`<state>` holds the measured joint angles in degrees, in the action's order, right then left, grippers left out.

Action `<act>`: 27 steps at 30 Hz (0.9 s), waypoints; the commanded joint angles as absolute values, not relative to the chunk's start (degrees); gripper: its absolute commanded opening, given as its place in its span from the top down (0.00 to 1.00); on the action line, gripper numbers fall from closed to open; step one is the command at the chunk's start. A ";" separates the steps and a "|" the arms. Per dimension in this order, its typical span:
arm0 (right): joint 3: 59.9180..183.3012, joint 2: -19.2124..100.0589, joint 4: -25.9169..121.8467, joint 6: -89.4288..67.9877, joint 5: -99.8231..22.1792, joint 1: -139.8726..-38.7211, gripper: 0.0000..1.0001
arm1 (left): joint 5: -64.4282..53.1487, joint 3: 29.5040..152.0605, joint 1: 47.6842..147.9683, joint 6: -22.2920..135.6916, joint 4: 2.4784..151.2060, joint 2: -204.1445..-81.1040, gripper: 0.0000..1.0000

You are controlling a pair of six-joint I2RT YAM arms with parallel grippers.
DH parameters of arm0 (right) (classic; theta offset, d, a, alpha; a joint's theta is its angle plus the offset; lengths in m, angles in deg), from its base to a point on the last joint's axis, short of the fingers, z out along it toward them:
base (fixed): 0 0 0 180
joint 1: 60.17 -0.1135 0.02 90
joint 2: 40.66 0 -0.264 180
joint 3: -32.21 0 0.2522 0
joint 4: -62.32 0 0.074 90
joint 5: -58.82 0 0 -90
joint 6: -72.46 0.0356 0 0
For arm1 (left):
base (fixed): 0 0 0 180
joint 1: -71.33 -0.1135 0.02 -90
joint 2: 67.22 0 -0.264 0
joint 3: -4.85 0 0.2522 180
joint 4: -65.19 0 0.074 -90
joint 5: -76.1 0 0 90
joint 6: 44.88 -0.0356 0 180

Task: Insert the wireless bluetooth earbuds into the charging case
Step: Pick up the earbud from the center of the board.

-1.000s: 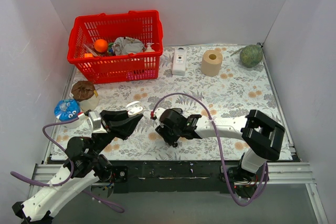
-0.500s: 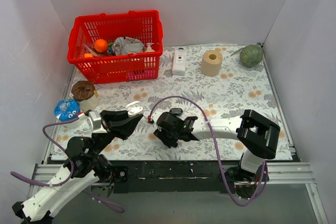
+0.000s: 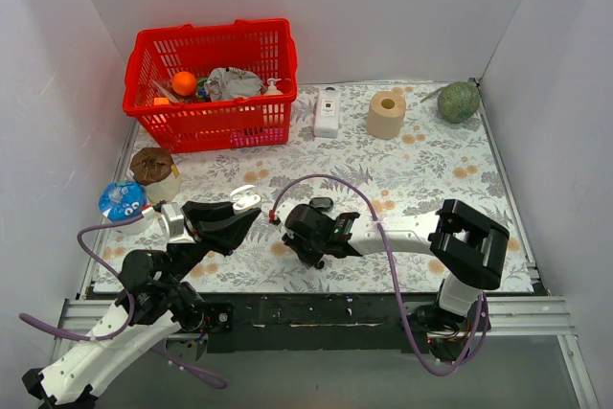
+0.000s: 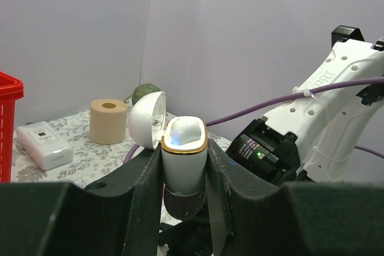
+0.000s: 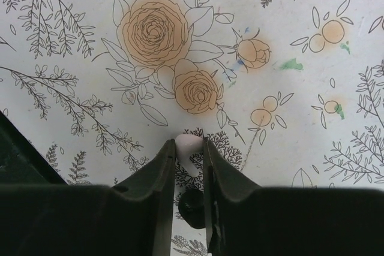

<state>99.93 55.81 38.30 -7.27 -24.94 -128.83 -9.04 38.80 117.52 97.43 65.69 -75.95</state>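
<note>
Charging case (image 4: pixel 185 141): upright, lid open, clamped in left gripper (image 4: pixel 185 161) near front edge of counter (image 3: pixel 431 171), presented for loading. White earbud (image 5: pixel 186 142): pinched by right gripper (image 5: pixel 187 147), jaws nearly closed, awaiting insertion.

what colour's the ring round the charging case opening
Gold, on the white charging case; shows best in the left wrist view.

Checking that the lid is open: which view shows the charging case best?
The left wrist view: the charging case stands upright, close up, in the left pincer, lid open. The top external view shows the charging case only as a small white shape. The right wrist view misses it.
</note>
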 commanded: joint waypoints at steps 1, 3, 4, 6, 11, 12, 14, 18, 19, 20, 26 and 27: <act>100.03 55.24 40.47 -6.99 -24.42 -128.99 0.77 | -9.60 38.92 117.21 97.24 66.11 -75.22 1.00; 99.07 53.92 41.44 -6.72 -23.02 -128.99 0.82 | -9.68 39.00 117.21 97.24 66.20 -75.13 1.00; 98.80 52.17 41.62 -6.55 -22.49 -128.99 0.83 | -9.77 39.00 117.21 97.24 66.11 -75.04 1.00; 98.19 49.88 41.53 -6.29 -20.04 -128.99 0.87 | -9.68 39.18 117.21 97.15 66.11 -75.22 1.00; 98.62 37.67 39.16 -5.41 -16.25 -127.85 0.92 | -9.60 39.44 117.21 96.54 65.06 -76.27 1.00; 99.06 35.83 38.46 -5.41 -15.28 -127.67 0.93 | -9.59 39.36 117.21 96.36 64.54 -77.05 1.00; 101.16 30.11 37.67 -5.58 -14.84 -127.23 0.95 | -9.07 39.27 117.21 96.10 62.43 -78.20 1.00; 107.05 22.73 35.55 -5.41 -13.69 -126.97 0.99 | -8.02 38.92 117.21 95.48 54.02 -83.20 1.00; 108.28 20.10 35.90 -4.88 -13.60 -126.88 0.99 | -7.93 38.92 117.21 95.31 52.16 -85.74 1.00; 109.68 18.77 36.60 -4.70 -13.69 -126.88 0.99 | -7.66 39.00 117.21 94.96 50.14 -87.33 1.00; 112.85 10.76 43.45 -3.39 -17.37 -126.88 0.99 | -4.85 41.46 117.21 94.60 34.40 -102.07 1.00; 114.51 10.58 43.20 -3.30 -18.86 -126.88 0.99 | -4.15 43.12 117.21 94.95 31.95 -104.20 1.00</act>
